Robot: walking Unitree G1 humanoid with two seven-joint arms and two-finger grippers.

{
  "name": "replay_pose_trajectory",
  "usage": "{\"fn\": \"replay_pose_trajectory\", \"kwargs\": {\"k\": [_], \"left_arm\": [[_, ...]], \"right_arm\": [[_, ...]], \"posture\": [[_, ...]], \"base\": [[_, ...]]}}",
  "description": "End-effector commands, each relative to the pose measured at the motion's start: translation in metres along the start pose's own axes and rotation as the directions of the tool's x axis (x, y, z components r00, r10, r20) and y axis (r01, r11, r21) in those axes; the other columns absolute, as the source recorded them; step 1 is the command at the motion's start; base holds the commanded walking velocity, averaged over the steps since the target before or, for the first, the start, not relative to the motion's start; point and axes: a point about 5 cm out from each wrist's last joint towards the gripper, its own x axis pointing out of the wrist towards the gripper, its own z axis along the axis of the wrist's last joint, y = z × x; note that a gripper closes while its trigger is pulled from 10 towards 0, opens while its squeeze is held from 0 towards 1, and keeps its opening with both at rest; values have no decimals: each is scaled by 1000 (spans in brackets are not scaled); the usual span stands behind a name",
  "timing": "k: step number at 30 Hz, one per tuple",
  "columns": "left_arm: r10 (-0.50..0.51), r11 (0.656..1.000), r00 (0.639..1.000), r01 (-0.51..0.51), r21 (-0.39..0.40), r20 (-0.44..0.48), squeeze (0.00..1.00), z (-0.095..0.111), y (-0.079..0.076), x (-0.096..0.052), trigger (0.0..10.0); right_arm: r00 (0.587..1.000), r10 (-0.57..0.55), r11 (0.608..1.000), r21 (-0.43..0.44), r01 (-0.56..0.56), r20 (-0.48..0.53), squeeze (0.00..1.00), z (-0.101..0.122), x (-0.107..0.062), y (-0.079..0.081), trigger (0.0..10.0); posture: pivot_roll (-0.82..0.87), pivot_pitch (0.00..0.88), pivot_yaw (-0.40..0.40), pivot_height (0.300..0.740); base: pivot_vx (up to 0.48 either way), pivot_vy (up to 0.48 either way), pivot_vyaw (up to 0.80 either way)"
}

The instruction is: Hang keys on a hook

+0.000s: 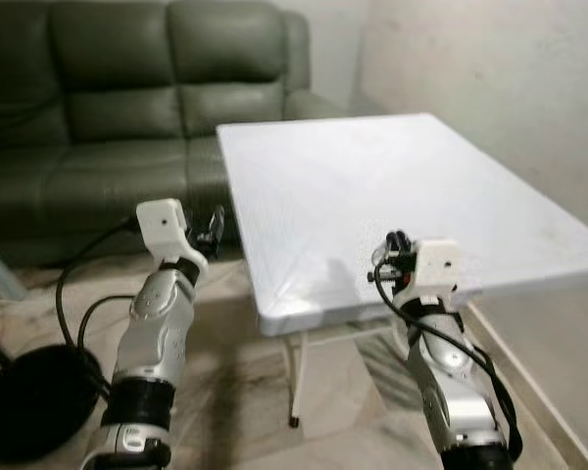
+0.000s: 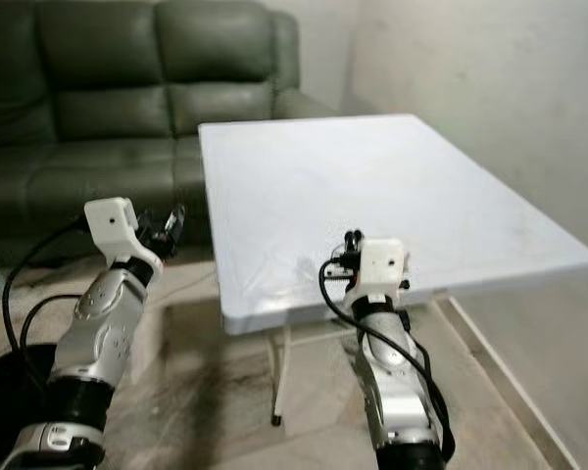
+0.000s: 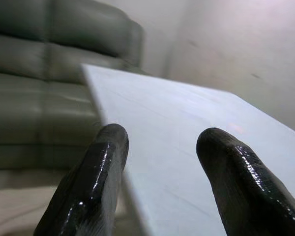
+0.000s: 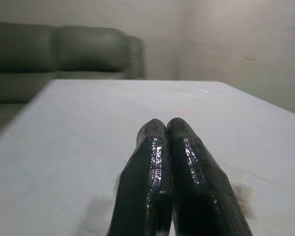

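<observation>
While no writing is legible, left fingers (image 3: 162, 147) spread empty beside white table (image 1: 392, 186), right fingers (image 4: 166, 129) pressed together over it.

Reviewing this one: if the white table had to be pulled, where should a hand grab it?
Probably the table at its near rim, from the robot's side: the top is thin, flat and overhangs the legs, so fingers fit above and below. The open left hand by the corner suits better than the shut right hand.
</observation>
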Motion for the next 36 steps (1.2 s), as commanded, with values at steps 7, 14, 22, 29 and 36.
{"fn": "replay_pose_trajectory", "kwargs": {"k": [7, 14, 22, 29, 36], "left_arm": [[-20, 1000, 1000, 20, -5, -10, 0, 0, -8, 3, 10000], [-20, 999, 999, 19, -27, -25, 0, -3, -9, 3, 10000], [-24, 999, 999, 23, -36, -43, 0, -6, -10, 2, 10000], [-29, 999, 998, 28, -29, -48, 0, -6, -11, 3, 10000], [-30, 999, 998, 28, -25, -48, 0, -6, -12, 3, 10000]], "right_arm": [[1000, -24, 1000, -13, 24, 3, 0, 3, 0, -7, 10000], [1000, -22, 1000, -13, 22, 2, 0, 4, 0, -6, 10000], [1000, -23, 1000, -17, 23, 0, 0, 4, -2, -6, 10000], [1000, -25, 999, -20, 25, 1, 0, 4, -2, -7, 10000], [1000, -25, 999, -21, 25, 4, 0, 5, -1, -7, 10000]], "posture": [[17, 0, -23, 740], [14, 0, -24, 740], [9, 0, -23, 740], [8, 0, -23, 740], [9, 0, -24, 740]], "base": [[0, 0, -769], [0, 0, -769], [0, 0, -769], [0, 0, -768], [0, 0, -765]]}}
